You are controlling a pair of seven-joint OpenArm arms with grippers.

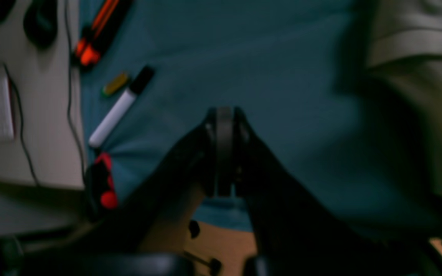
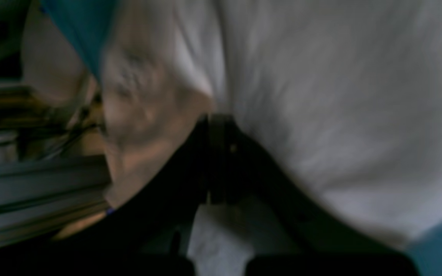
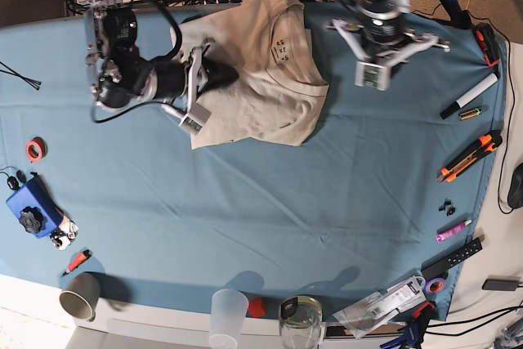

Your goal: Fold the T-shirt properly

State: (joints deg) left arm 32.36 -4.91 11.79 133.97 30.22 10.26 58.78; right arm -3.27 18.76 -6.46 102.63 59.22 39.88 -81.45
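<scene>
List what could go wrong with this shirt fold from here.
1. The T-shirt lies bunched at the far table edge by a cable tangle; a pull that way might drag it off or snag it.
2. The right gripper is shut with its tip over the shirt; whether it pinches cloth is unclear, so a lift may come up empty.
3. The left gripper is shut over bare tablecloth, beside the shirt; one-sided pulling could skew the fold.

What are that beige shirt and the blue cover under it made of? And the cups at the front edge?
The shirt looks like soft matte cotton knit: it wrinkles and bunches loosely, with a ribbed collar. The tablecloth seems a thin matte woven fabric, creased in shallow lines. The brown cup looks like paper, being opaque and dull; the pale cup looks like translucent plastic.
</scene>
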